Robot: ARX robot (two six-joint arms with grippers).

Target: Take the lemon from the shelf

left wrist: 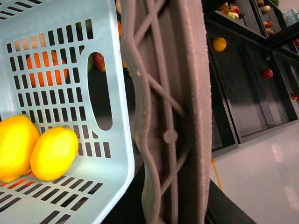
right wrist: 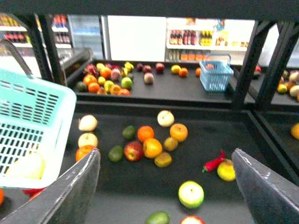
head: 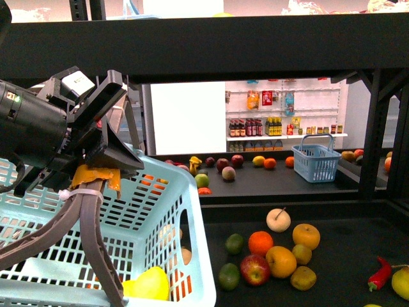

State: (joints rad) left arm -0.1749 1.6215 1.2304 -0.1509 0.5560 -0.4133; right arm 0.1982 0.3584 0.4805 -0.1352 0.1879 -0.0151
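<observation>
Fruit lies scattered across the matte black tray deck of the large black metal-framed shelf (head: 332, 256): in the front view a red apple (head: 255, 269), oranges (head: 261, 243) and two green limes sit in a loose cluster at about 5 o'clock, with a red chili pepper (head: 381, 274) further toward 4 o'clock. A pale blue slotted plastic basket (head: 185, 211) fills the 7 o'clock area, hanging from its grey-brown ribbed handle (head: 89, 230), which the left pincer (head: 96, 167) clamps near its top, just above a strip of orange tape. Two yellow oval lemons (left wrist: 53, 153) lie touching each other on the basket floor in the left wrist view, so the task's fruit is already inside the basket. The right pincer (right wrist: 168, 186) hovers over the deck with its dark fingers (right wrist: 70, 191) spread wide and nothing between them. On the far deck at 3 o'clock stands a small darker blue basket (head: 316, 162) beside more fruit.
</observation>
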